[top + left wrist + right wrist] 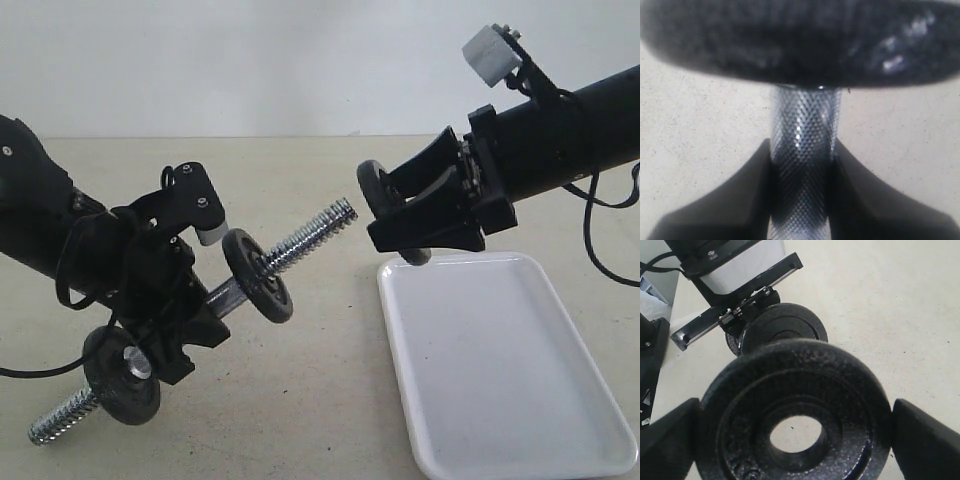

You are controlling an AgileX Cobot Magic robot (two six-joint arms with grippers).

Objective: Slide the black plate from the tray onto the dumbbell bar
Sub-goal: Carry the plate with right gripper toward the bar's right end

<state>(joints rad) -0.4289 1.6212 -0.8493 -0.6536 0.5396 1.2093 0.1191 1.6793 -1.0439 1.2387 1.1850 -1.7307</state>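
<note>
While left gripper [802, 192] clamps dumbbell bar [310, 235] mid-shaft, right gripper [392, 215] pinches black plate [790, 375] by rim, aloft near tray [500, 400] — line up centre hole with threaded tip, seemingly off-axis, then push straight.

This is looking like a robotics lab bench, a staged test surface and not a home or a shop. A white tray [500, 370] is lying on a plain beige tabletop [330, 400], and behind the tray a bare pale wall [300, 60] is running across the whole background. Two black robot arms are reaching in over the table. The left arm [40, 220] is working well to the left of the tray, and the right arm [580, 130] is hanging above the tray's far end (it is carrying a small white box [490, 52] on a bracket). Loose black cables [586, 240] are trailing from it near the tray's far right corner.
</note>
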